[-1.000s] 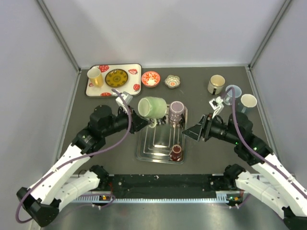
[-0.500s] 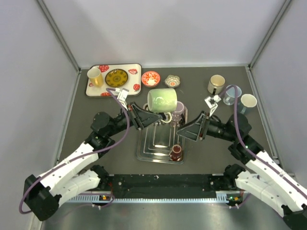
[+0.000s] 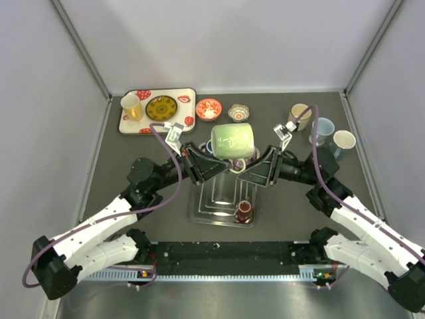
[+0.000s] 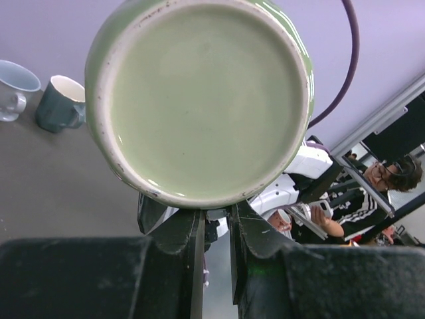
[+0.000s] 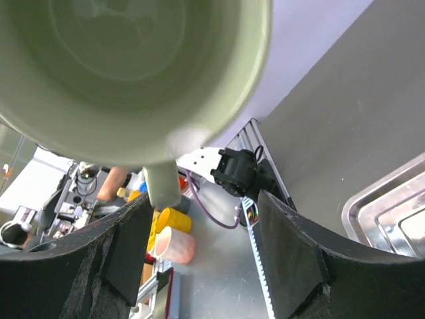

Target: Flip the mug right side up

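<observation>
A pale green mug (image 3: 232,141) hangs on its side in the air over the steel tray (image 3: 212,207). Its flat base (image 4: 199,100) faces my left arm and its open mouth (image 5: 119,66) faces my right arm. My left gripper (image 4: 216,222) is shut on the mug's handle, just under the base. The handle (image 5: 163,183) hangs down from the rim in the right wrist view. My right gripper (image 5: 199,249) is open right below the mug's mouth, and the handle sits close to its left finger (image 5: 129,252) without being pinched.
A small brown cup (image 3: 244,211) stands on the steel tray. At the back left is a patterned tray (image 3: 186,100) with a yellow cup and a plate. A red bowl (image 3: 208,109) and a small bowl (image 3: 239,113) sit behind. Three cups (image 3: 323,129) stand at the back right.
The left arm has carried the green mug rightward and turned it. The right gripper has moved left, up to the mug's mouth.
</observation>
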Available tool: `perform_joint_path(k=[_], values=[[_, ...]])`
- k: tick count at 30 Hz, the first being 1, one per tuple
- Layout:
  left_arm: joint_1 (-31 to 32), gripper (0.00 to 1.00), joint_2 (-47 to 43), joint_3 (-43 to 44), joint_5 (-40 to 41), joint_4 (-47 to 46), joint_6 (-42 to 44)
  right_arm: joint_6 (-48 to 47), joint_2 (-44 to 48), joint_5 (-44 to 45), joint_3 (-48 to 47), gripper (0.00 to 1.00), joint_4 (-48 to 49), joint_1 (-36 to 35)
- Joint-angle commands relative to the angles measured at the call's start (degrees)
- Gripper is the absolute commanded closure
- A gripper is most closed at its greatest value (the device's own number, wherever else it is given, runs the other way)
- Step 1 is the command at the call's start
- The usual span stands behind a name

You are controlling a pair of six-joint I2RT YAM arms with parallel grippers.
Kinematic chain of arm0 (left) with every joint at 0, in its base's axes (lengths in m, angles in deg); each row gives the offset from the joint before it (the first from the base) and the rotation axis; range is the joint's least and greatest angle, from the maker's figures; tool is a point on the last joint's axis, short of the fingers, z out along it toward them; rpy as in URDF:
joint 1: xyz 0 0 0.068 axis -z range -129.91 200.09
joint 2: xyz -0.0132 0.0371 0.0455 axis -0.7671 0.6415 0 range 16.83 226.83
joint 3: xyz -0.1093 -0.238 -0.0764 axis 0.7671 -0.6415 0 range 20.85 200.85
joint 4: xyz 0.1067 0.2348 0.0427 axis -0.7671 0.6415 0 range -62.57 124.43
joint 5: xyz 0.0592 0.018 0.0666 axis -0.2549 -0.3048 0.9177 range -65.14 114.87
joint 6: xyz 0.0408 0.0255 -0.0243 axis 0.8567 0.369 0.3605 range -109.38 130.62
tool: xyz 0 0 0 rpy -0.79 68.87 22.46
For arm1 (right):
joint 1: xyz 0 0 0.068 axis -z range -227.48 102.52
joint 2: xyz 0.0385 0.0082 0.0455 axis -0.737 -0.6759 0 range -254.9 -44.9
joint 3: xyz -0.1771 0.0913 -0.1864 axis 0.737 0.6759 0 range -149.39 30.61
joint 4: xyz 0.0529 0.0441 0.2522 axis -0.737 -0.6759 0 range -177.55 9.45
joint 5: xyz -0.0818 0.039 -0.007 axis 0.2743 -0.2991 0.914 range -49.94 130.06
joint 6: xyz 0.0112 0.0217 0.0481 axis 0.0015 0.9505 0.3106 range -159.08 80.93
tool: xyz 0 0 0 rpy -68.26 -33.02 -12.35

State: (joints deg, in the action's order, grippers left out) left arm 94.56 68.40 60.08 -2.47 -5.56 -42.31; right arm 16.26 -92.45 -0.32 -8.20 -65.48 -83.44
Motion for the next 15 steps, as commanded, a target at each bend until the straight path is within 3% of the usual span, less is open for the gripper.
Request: perform_joint_path(k=[1,9,15], values=[[1.6,1.00,-0.2,3.1,-0.7,-5.2,2.4,2.1,0.4,-1.1,-3.8,0.36,8.0,-0.6],[4.1,1.00,1.9,4.4,-1.1,-4.6,3.2,0.8,0.0,0.0,-5.7,0.37,6.4,-0.6],[5.8,1.00,2.4,3.9,-0.6,-4.4,3.6,2.5,-1.8,-1.2,-5.7,0.59,9.4,-0.7]])
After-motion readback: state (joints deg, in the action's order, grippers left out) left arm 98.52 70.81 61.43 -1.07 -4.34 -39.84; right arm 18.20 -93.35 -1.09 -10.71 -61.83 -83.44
